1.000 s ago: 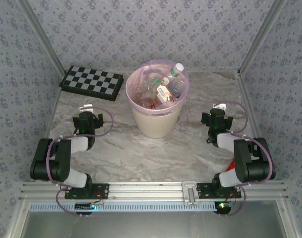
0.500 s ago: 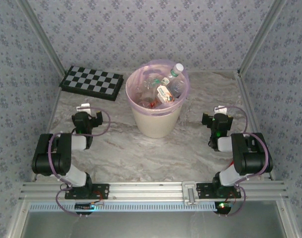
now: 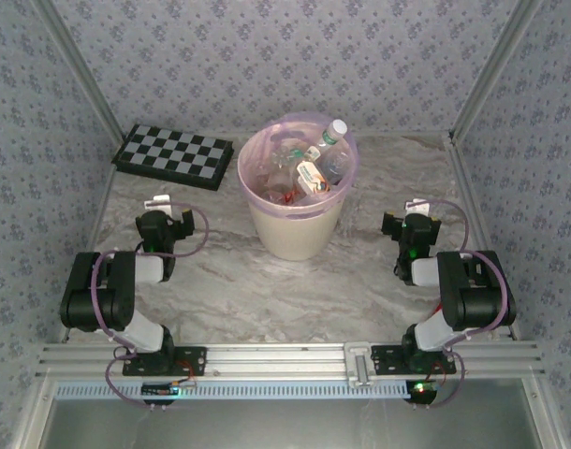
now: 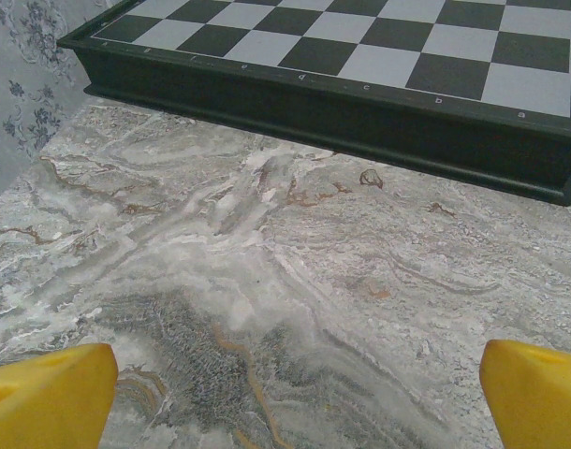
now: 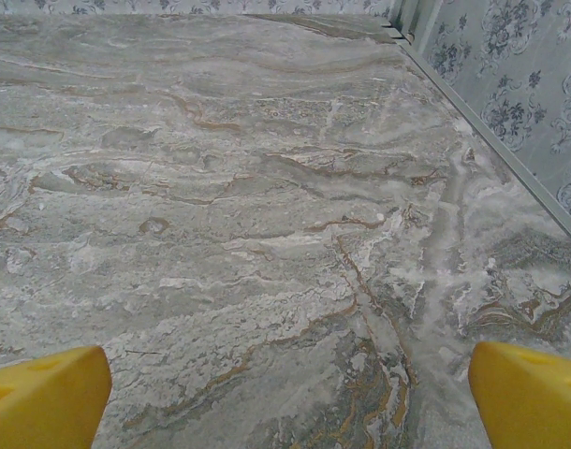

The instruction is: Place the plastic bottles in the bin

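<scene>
Fingers on both arms are spread wide and hold nothing: the left fingers [image 4: 47, 398] hang over bare marbled bench [image 3: 267, 290] just short of the chequered board [image 3: 173, 156], and the right fingers [image 5: 529, 393] face bare stone near the right wall. Every one of the plastic bottles [image 3: 314, 170] in view lies heaped inside the bin [image 3: 295, 234], and one with a white cap [image 3: 337, 126] pokes up past the far rim of the pink liner bag [image 3: 251, 150]. So the task looks done or nearly so. Such bottles should be light and thin-walled, giving a little under a squeeze. They are also smooth and round, so likely to slip or roll. The safest hold is probably across the middle of the body, on the label, rather than at the narrow cap. The bin itself looks stiff, tall and stable, standing in the middle of the bench between the two arms. The bench is flat, hard and glossy, grey veined with brown. Patterned papered walls [image 3: 267, 56] close it in on three sides, and an aluminium rail [image 3: 285, 357] carries the arm bases at the near edge.
</scene>
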You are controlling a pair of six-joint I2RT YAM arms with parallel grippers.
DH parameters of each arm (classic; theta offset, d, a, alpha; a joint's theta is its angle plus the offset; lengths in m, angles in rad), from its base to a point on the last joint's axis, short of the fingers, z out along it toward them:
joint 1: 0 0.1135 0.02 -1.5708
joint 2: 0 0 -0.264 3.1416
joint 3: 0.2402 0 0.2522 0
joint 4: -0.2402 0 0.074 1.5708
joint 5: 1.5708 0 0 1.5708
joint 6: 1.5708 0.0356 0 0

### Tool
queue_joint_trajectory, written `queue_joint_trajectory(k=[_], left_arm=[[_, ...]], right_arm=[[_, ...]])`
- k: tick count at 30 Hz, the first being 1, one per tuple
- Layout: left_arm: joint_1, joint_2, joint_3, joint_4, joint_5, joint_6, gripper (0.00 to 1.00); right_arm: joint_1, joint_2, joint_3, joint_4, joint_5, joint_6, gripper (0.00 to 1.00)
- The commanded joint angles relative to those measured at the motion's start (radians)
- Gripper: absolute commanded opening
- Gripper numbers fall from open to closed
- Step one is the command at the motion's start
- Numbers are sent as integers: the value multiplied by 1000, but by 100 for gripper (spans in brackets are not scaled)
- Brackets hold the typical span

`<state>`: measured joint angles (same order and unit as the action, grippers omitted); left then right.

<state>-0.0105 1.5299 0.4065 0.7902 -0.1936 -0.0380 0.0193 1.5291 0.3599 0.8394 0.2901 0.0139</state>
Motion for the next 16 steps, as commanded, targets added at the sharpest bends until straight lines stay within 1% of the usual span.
queue_joint_trajectory(k=[1,16], left_arm=[[4,4,-4,44,20,-8,99],[3,4,-5,44,21,-7,99]], right_arm=[[-5,-5,8,24,-6,-3,100],[-6,-6,9,23,-8,-4,100]])
